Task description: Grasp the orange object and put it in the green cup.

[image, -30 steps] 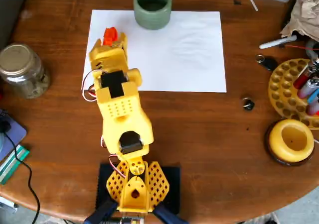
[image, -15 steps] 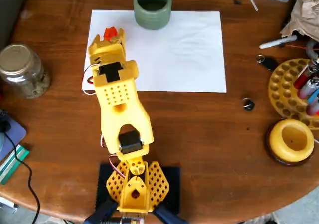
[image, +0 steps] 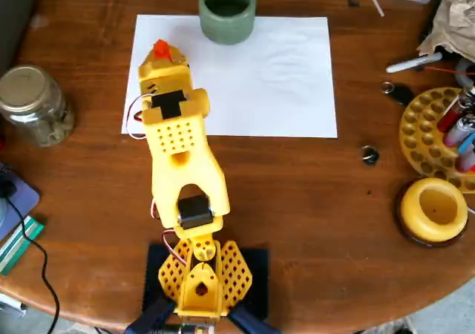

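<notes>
Orange object (image: 161, 50) at claw (image: 162, 58) tip; green cup (image: 227, 10) near paper's top edge.

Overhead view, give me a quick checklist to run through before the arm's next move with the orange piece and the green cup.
1. Orange piece at the gripper tip: ok.
2. Piece firmly gripped: cannot tell, the arm hides the fingers.
3. Green cup upright, mouth open: ok.
4. Cup looks empty: ok.
5. White paper between piece and cup bare: ok.
6. Glass jar away from that path: ok.
</notes>
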You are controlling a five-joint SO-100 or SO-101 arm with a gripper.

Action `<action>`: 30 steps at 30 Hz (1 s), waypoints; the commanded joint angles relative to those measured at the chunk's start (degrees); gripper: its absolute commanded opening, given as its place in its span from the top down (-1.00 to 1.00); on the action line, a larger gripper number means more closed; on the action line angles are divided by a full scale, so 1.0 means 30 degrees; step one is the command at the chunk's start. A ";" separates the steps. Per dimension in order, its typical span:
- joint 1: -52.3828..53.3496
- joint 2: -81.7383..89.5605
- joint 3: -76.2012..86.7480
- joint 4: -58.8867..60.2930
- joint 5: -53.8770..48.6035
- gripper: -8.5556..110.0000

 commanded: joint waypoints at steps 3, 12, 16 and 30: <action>0.0146 0.0498 0.0293 -0.0322 0.0146 0.86; 0.1377 0.6973 -0.0674 0.6504 -0.0352 0.86; 0.1787 0.8555 -0.1318 0.8672 -0.0762 0.86; 0.4424 0.8818 -0.6094 1.2949 -0.2285 0.86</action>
